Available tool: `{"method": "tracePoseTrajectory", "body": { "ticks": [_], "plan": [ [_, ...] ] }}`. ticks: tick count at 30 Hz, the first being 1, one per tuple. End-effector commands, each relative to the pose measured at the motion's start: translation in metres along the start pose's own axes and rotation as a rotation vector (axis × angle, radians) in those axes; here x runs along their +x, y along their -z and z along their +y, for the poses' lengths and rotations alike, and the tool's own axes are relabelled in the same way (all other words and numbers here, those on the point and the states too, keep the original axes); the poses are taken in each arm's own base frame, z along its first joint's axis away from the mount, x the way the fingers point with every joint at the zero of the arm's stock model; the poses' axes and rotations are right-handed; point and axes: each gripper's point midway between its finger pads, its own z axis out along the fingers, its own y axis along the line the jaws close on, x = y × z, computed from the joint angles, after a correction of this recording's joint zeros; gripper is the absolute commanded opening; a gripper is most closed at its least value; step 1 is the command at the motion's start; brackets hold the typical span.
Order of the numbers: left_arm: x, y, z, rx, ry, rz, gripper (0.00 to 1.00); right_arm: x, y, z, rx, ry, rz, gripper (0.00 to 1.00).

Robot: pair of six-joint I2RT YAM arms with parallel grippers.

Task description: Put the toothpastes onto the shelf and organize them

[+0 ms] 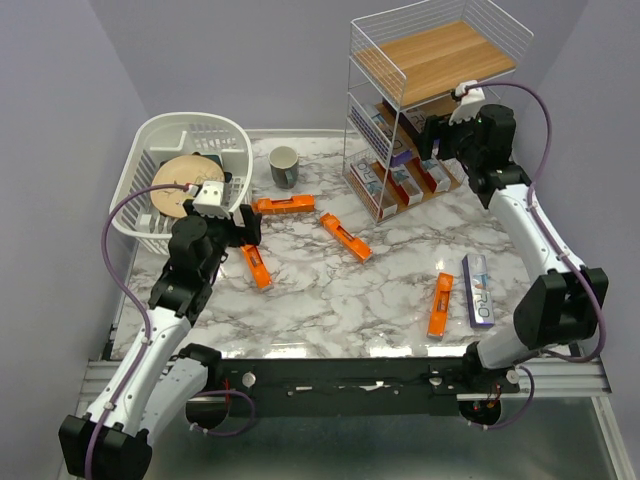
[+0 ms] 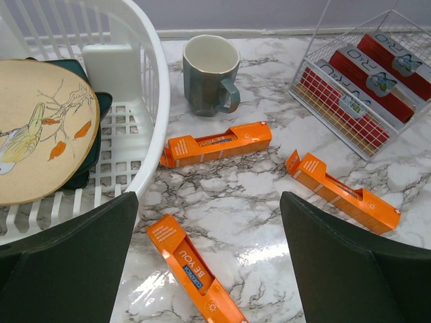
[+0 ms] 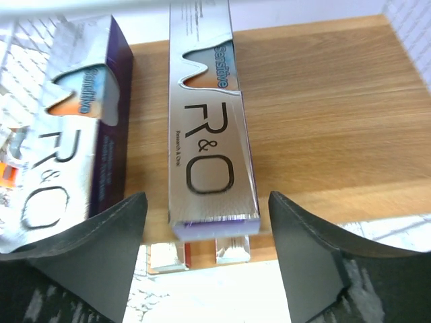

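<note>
Table (image 1: 330,300), marble top, shelf (image 1: 440,55) at the far right corner. Orange toothpastes (image 1: 283,204) on the table: four, all lying flat and apart from one another, three in the left and middle area, one near the front right. Silver-purple toothpaste (image 1: 478,290) on the table: one, flat, just beside that front-right orange box. Shelf bottom tier: three white-red toothpastes (image 2: 367,101), side by side. Shelf middle tier: two silver toothpastes seen in the right wrist view, the centre silver box (image 3: 209,121) and a second silver box (image 3: 67,155) to its left, both lying lengthwise on the wooden board. Right claw (image 3: 205,208) is at the middle tier, fingers apart on either side of the centre silver box, a gap showing on each side, not clamped. Left claw (image 2: 209,229) hangs over the table beside the white basket (image 1: 235,140), fingers spread wide, holding nothing. One plate (image 1: 178,185) in the basket; one mug (image 1: 284,166) stands near it.
</note>
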Motion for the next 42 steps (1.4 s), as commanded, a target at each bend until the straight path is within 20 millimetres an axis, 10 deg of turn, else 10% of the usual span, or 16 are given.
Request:
{"method": "tracePoseTrajectory", "body": {
  "ticks": [1,9,21,35,42],
  "plan": [
    [-0.020,0.008,-0.006,0.030,0.000,-0.053,0.99,-0.021,0.035,-0.005,0.068,-0.019,-0.034,0.84],
    [-0.031,0.019,-0.015,0.076,0.024,-0.096,0.99,-0.003,0.111,-0.022,0.305,-0.140,0.021,0.95],
    [-0.042,0.040,-0.041,0.155,0.012,-0.149,0.99,0.135,0.194,-0.023,0.581,-0.359,0.402,1.00],
    [-0.036,0.043,-0.057,0.212,0.003,-0.130,0.99,0.275,0.198,-0.038,0.652,-0.613,0.782,1.00],
    [-0.035,0.042,-0.057,0.210,-0.004,-0.128,0.99,0.301,0.197,-0.050,0.673,-0.706,0.828,1.00]
  ]
}}
